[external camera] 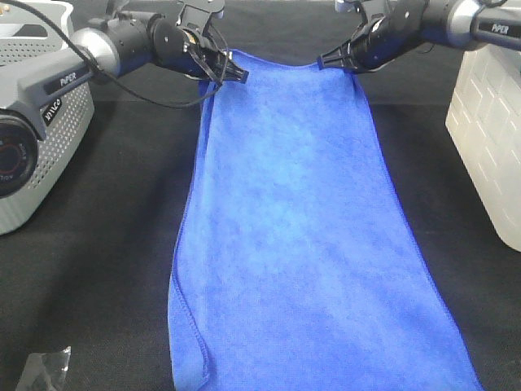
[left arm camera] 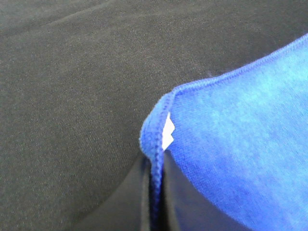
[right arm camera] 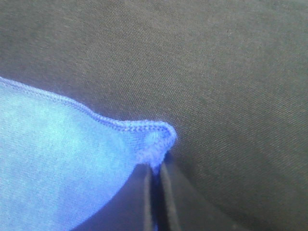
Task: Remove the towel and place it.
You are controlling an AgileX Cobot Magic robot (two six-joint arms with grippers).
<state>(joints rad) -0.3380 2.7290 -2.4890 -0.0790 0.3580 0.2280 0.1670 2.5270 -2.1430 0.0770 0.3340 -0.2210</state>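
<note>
your left gripper (external camera: 234,73) and right gripper (external camera: 330,62) each clamp tight on a far corner of the blue towel (external camera: 301,228), which lies along the black cloth (external camera: 106,244). this looks like the laying-out step; next, open both grippers and let go of the towel.

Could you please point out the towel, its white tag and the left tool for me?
towel (external camera: 301,228), exterior high view, middle of the cloth.
white tag (left arm camera: 167,132), left wrist view, centre of the tag.
left tool (external camera: 236,73), exterior high view, between its tips on the towel corner.
</note>
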